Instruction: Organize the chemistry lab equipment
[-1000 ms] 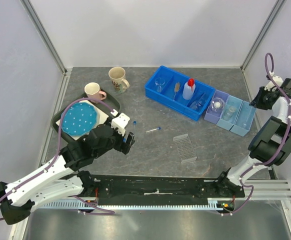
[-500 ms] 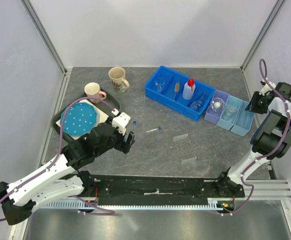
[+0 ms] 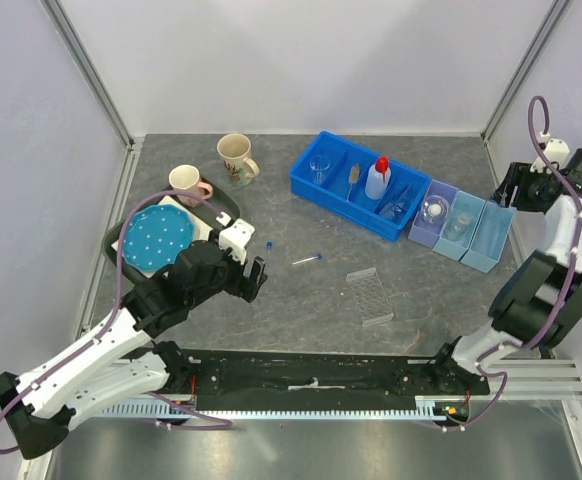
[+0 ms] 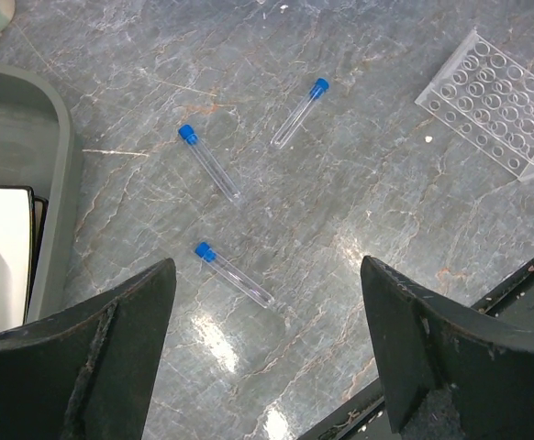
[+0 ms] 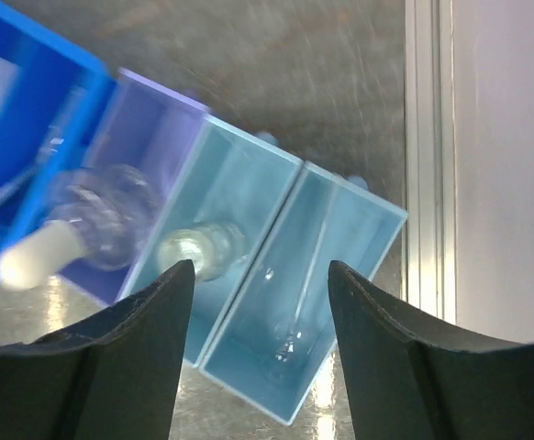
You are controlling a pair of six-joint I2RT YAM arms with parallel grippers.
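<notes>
Blue-capped tubes (image 4: 209, 162) lie loose near the middle of the grey counter (image 3: 421, 300), with the clear tube rack (image 4: 501, 115) close by. The left gripper (image 4: 265, 293) hangs over them, spread wide and holding nothing. The right gripper (image 5: 260, 270) is spread wide too, over the small bins (image 5: 351, 190) by the right edge. Two mugs (image 3: 235, 155) and a dotted plate (image 3: 159, 235) sit near the far left corner.

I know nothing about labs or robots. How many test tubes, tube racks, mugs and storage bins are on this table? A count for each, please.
Blue-capped tubes: 3
Clear tube rack: 1
Mugs: 2
Bins: 4 (one large blue, three small)
Total: 10
</notes>
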